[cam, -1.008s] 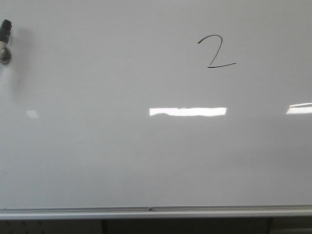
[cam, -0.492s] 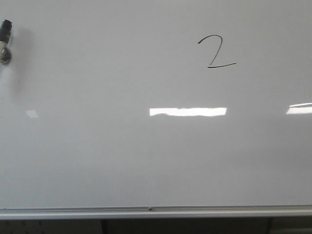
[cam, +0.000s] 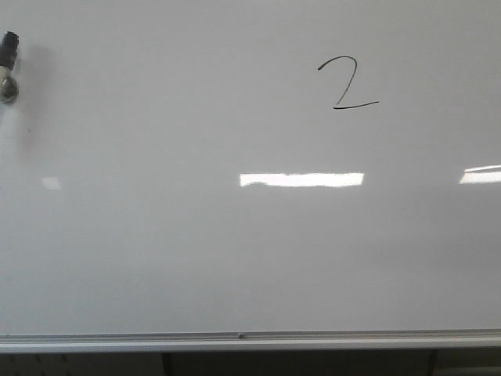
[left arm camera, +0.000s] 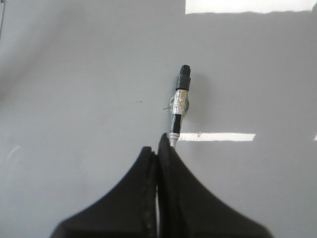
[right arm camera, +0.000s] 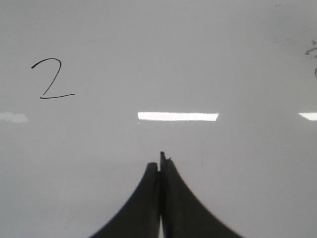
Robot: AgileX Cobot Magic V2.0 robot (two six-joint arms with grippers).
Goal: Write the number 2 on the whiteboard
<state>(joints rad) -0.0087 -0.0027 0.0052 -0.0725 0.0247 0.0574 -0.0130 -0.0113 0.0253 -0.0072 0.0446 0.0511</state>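
Observation:
The number 2 [cam: 347, 82] is a thin black handwritten digit on the upper right of the whiteboard [cam: 196, 258]; it also shows in the right wrist view [right arm camera: 52, 79]. A black marker [left arm camera: 179, 106] with a silver taped band lies on the board, seen at the far left edge in the front view [cam: 8, 55]. My left gripper [left arm camera: 159, 145] is shut; the marker's near end passes behind one fingertip, not between the jaws. My right gripper [right arm camera: 159, 161] is shut and empty over bare board, well apart from the digit. Neither gripper shows in the front view.
The board's silver-grey frame edge [cam: 235, 341] runs along the near side. Bright rectangular light reflections [cam: 301, 179] lie on the glossy surface. Faint dark smudges [right arm camera: 311, 49] show on the board in the right wrist view.

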